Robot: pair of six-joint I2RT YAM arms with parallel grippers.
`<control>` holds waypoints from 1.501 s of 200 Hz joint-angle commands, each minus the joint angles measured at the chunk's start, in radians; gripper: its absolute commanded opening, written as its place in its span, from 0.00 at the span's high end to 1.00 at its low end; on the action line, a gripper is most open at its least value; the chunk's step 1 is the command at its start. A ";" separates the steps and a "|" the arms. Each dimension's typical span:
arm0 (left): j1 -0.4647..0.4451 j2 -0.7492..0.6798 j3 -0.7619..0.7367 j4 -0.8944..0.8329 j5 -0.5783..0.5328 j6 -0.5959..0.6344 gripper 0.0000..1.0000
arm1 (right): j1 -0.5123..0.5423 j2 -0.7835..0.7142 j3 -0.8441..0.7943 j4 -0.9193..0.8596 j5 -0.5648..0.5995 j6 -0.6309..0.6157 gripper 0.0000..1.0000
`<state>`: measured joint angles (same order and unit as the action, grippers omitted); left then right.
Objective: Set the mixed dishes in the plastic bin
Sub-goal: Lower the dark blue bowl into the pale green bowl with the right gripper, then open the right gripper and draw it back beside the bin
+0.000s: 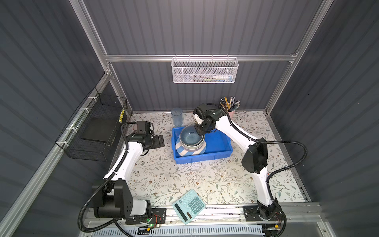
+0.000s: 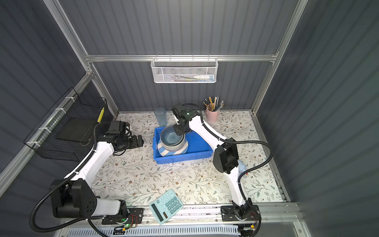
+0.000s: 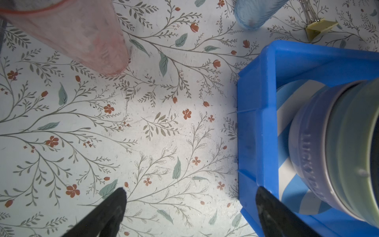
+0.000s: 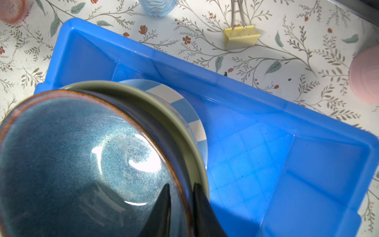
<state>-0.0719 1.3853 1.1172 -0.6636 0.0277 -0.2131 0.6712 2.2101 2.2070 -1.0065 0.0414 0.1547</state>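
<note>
Dead centre on the floral table (image 1: 184, 178), the blue plastic bin (image 1: 218, 146) holds a neat tower at the end nearer the left arm. A blue-and-white striped plate (image 1: 180, 153) lies on the floor, with a lavender bowl (image 3: 307, 143) on it. A pale-green bowl (image 4: 155, 98) nests in that, and the dark-blue bowl (image 4: 82, 153) crowns the lot. Widest piece at the bottom, so the stack sits steady and the rest of the bin floor is free for more.

Now the right gripper (image 4: 182, 184) sits at the rim of that dark-blue bowl, one finger inside and one outside, straddling the wall. That's a rim pinch, the sensible hold on a bowl too wide to span. Whether the jaws press the wall or stand just clear of the glaze, I cannot tell from these views.

Across the way, the left gripper (image 3: 190, 189) hovers well above the table to the side of the bin, spread wide, carrying nothing. And look what's waiting: a blue tumbler (image 1: 176, 116) upright just behind the bin, and a pink tumbler (image 3: 71, 34) on the table near that left arm. My call: bowl delivered, tumblers to come, and the empty left gripper looks best placed for the pink one.
</note>
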 commanded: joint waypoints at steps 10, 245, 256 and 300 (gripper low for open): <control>0.006 -0.012 -0.009 0.001 0.017 -0.007 0.01 | 0.011 -0.036 0.020 -0.019 0.012 0.003 0.74; 0.009 -0.002 -0.007 0.004 0.028 -0.007 0.01 | 0.018 -0.201 -0.099 -0.003 0.104 0.017 0.49; 0.009 -0.002 -0.007 0.004 0.030 -0.007 0.01 | 0.018 -0.233 -0.135 0.011 0.106 0.021 0.46; 0.011 -0.006 -0.010 0.004 0.028 -0.007 0.01 | 0.001 -0.366 -0.307 0.036 0.123 0.058 0.37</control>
<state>-0.0700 1.3853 1.1168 -0.6567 0.0387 -0.2131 0.6815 1.9018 1.9900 -0.9810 0.1402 0.1814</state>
